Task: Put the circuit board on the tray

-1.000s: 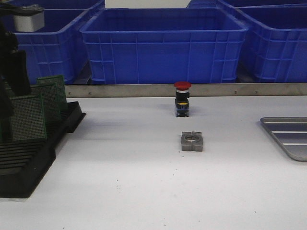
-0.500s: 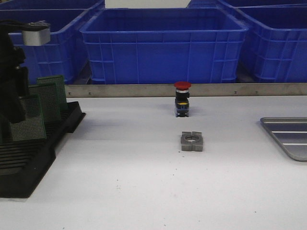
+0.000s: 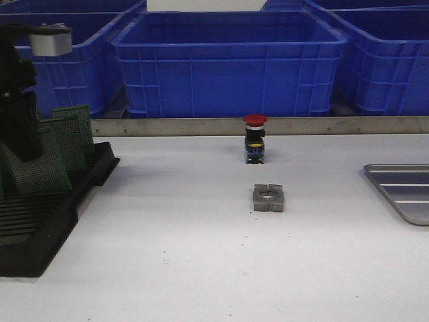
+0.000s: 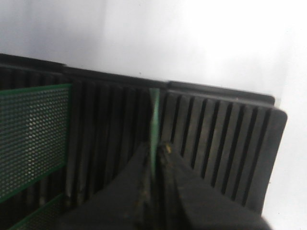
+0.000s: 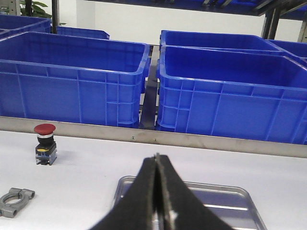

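The circuit board [image 3: 39, 168] is a thin green perforated panel, held tilted just above the slots of the black rack [image 3: 40, 231] at the left side of the table [image 3: 201, 255]. The left gripper [image 4: 154, 158] has its jaws closed narrowly on the board's upper edge; in the left wrist view the board appears edge-on as a pale green line between the two fingers.

Handling judgement: the board is likely light and rigid, with little flex, but thin and easily scratched or chipped at the corners. An edge grip is the appropriate hold, since the flat faces offer no purchase. With such a narrow pinch, the board can swing or twist during travel, so the carry calls for smooth motion.

The tray [image 3: 402, 191] lies at the far right of the table, well apart from the rack. The right gripper [image 5: 157, 191] is above the tray's near side, jaws pressed together and holding nothing.

View differences: the front view shows the board's tilt, two further boards [image 3: 74, 134] standing in the rack, the red push-button [image 3: 255, 137] and the grey metal clamp [image 3: 268, 198] at mid-table. The left wrist view alone confirms the finger contact on the edge. The right wrist view also shows the tray's near rim and the blue crates [image 5: 230, 91] behind.
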{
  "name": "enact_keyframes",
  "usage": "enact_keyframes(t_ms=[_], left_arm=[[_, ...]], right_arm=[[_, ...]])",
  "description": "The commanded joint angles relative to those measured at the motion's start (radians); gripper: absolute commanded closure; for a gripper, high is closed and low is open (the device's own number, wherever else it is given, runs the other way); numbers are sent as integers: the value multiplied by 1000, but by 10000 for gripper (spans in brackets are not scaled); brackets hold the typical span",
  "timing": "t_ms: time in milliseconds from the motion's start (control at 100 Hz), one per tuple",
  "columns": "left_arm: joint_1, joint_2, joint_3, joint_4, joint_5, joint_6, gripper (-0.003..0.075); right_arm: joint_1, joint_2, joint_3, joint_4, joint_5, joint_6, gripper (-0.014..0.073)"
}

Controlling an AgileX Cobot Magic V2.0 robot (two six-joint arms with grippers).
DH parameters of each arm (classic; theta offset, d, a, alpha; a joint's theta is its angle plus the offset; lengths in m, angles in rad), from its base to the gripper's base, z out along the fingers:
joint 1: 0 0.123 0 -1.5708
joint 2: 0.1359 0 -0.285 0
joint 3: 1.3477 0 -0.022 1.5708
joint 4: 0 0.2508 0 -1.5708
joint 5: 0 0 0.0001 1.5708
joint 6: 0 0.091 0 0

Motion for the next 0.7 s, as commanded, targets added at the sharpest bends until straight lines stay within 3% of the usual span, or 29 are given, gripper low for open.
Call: enact_keyframes(t_ms=[0,220,440,690], left_arm=[[-6,-50,-83,-75,73,-14,738],[-6,-92,-142,-155,72,-14,738],[-12,-145,-142,-396,72,-24,738],[-159,-167,-142,-498,72,-48,738]], right_arm=[[2,-17,5,-7,-81,-1,661],[2,-17,5,-7,-81,-1,661],[2,-17,5,-7,-125,-1,661],[2,9,-105,-6,-32,33,661]])
